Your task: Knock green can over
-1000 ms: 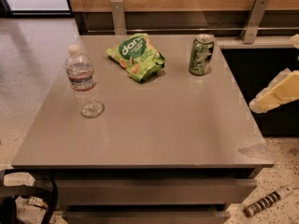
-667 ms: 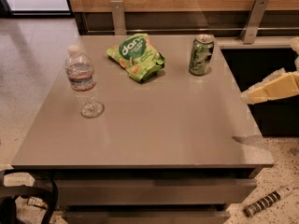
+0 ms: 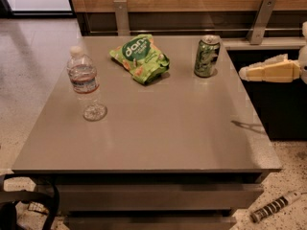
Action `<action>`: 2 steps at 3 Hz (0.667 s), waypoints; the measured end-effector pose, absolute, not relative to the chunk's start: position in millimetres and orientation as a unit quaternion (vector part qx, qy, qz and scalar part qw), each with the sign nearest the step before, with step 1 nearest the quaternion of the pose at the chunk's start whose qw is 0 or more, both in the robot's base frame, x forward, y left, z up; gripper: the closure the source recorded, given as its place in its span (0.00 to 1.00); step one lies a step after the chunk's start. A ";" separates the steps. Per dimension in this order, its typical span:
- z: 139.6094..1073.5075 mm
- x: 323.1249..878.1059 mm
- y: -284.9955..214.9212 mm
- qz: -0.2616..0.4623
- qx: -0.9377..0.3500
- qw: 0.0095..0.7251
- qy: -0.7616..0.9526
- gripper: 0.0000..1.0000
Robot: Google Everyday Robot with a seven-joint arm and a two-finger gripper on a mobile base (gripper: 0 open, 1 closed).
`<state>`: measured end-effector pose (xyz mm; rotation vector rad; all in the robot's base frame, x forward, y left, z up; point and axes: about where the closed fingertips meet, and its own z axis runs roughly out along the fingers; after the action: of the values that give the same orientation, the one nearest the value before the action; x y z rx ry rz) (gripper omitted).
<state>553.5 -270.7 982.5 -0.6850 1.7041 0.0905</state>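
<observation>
The green can [image 3: 206,56] stands upright near the far right of the grey table [image 3: 158,133], with a silver top rim and dark markings. My gripper [image 3: 245,73] comes in from the right edge of the view, its cream fingers [image 3: 273,72] pointing left and wide open. Its tip hangs over the table's right edge, a short gap to the right of the can and a little nearer than it, not touching it.
A flat green snack bag [image 3: 140,57] lies left of the can. A clear water bottle [image 3: 86,84] stands at the table's left. A wooden wall with metal brackets [image 3: 261,14] runs behind. A striped cylindrical object [image 3: 273,207] lies on the floor at lower right.
My gripper has moved up in the view and slightly left, from beside the table's right edge to level with the can. The can, bag and bottle have not moved.
</observation>
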 end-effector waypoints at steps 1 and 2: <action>987.9 555.4 -263.1 0.038 -0.299 0.611 0.732 0.00; 989.5 560.0 -259.4 0.042 -0.296 0.617 0.728 0.00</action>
<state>560.0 -259.4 989.5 -0.6823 1.6765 0.0969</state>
